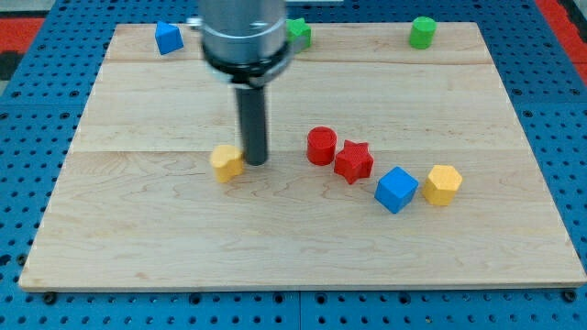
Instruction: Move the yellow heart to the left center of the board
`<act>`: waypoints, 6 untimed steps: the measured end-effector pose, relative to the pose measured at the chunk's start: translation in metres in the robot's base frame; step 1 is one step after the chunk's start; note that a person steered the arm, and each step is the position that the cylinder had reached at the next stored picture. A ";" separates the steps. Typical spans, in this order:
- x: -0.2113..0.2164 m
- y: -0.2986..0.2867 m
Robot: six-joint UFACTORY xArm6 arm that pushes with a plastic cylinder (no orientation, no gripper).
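Observation:
The yellow heart (227, 162) lies on the wooden board (138, 229), a little left of the board's middle. My tip (256, 163) stands right beside the heart on its right side, touching it or nearly so. The rod rises from there to the arm's grey body at the view's top.
A red cylinder (321, 146), a red star (353, 161), a blue cube (396, 190) and a yellow hexagonal block (442, 184) lie in a row right of the middle. A blue block (168, 38), a green block (298, 33) and a green cylinder (422, 32) sit along the top edge.

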State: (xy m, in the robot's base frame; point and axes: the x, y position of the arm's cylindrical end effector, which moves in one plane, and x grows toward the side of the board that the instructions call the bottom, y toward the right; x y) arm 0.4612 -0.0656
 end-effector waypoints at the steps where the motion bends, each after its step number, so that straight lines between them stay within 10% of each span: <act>1: 0.008 0.042; 3: -0.025 -0.079; 6: -0.064 -0.035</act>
